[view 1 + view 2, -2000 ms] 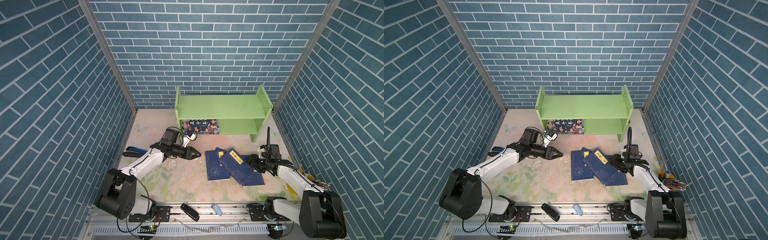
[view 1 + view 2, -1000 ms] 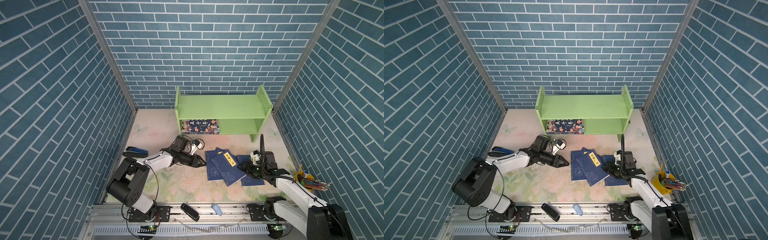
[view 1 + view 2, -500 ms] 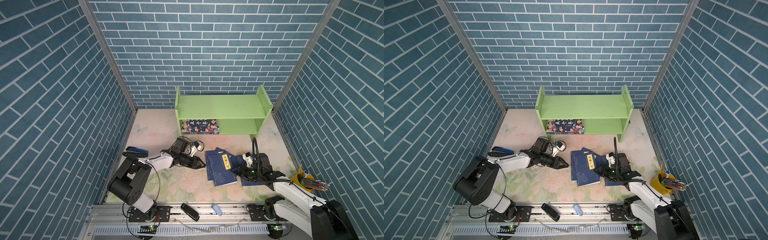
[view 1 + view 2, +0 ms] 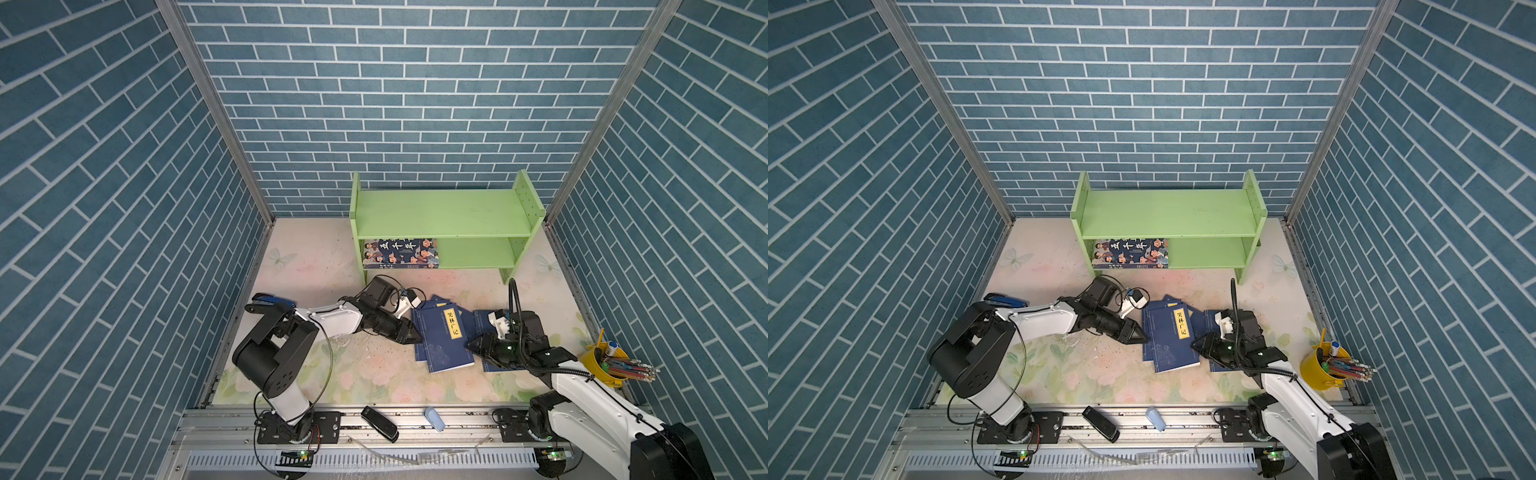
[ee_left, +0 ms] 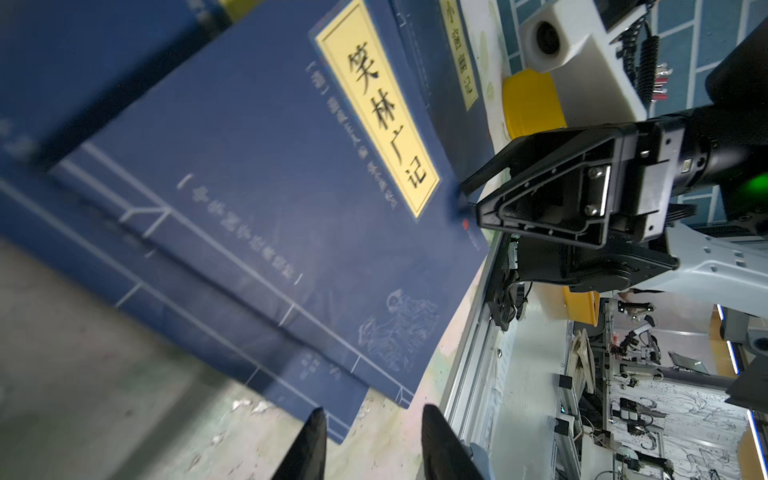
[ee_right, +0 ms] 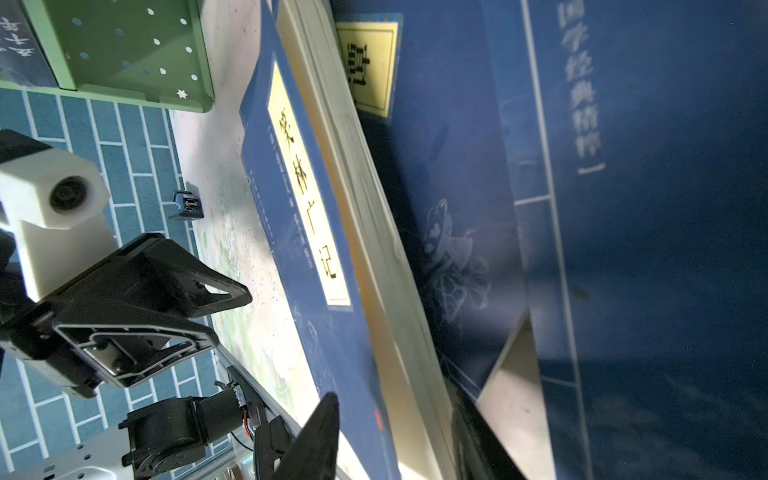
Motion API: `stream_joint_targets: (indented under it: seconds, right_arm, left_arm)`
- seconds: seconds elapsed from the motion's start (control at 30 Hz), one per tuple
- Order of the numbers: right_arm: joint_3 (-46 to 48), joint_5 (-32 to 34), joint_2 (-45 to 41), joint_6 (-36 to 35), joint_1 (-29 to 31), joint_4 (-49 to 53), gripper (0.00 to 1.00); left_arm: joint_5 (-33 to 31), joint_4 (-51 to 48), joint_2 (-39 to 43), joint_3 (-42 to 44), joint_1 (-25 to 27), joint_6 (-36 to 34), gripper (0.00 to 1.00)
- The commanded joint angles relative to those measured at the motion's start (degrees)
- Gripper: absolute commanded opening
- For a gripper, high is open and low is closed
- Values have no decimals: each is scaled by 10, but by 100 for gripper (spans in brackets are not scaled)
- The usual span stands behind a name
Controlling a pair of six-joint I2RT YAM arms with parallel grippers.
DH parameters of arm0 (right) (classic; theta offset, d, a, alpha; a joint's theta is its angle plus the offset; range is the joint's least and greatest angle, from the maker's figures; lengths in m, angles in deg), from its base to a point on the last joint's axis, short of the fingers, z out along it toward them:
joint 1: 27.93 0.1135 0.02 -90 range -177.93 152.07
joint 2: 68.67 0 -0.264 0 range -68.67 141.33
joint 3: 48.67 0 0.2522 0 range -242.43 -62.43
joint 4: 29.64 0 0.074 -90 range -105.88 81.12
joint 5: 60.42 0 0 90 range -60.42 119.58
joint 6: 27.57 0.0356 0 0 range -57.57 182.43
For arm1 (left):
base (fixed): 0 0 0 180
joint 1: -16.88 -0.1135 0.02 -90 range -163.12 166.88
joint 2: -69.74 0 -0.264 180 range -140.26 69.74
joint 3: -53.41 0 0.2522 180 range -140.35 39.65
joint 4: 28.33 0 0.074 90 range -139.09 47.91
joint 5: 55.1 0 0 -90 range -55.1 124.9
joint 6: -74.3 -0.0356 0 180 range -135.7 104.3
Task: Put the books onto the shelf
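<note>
— Top views both show the left gripper (image 4: 409,336) down low over the flowery mat (image 4: 374,374). What is it doing?

— Its tips sit just at the left edge of the heap of books. The left wrist view shows its jaws a little way apart, with nothing between them.

— Where are the books?

— The big cartoon book (image 4: 400,253) lies on the low board of the green shelf (image 4: 440,214), at its left end. The thin ones are on the mat in front of the shelf. The top navy book (image 4: 440,345) has a yellow label, and it lies across the other navy books (image 4: 482,322).

— And on the right?

— The right gripper (image 4: 473,345) is at the top book's right edge. The right wrist view shows its jaws partway open, with the book's page edge between them. They don't look squeezed on it yet.

— So which step is this?

— I think it's the start of picking up that top book. Next, the right jaws need to close on the edge. Then the book has to lift clear of the heap and go back to the free space on the shelf. The left gripper could stop the book sliding away.
</note>
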Motion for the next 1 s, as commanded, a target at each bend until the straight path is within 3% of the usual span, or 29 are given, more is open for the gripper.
stream_joint_targets:
  seconds: [0.0, 0.23, 0.97]
  right_arm:
    - [12, -12, 5, 10, 2, 31, 46]
    - [17, -16, 25, 12, 2, 19, 47]
    - [54, -34, -51, 38, 2, 27, 42]
  left_arm:
    - [0, -18, -23, -28, 16, -12, 40]
    - [-47, 6, -23, 2, 21, 18, 38]
    - [-4, 29, -103, -43, 38, 40, 39]
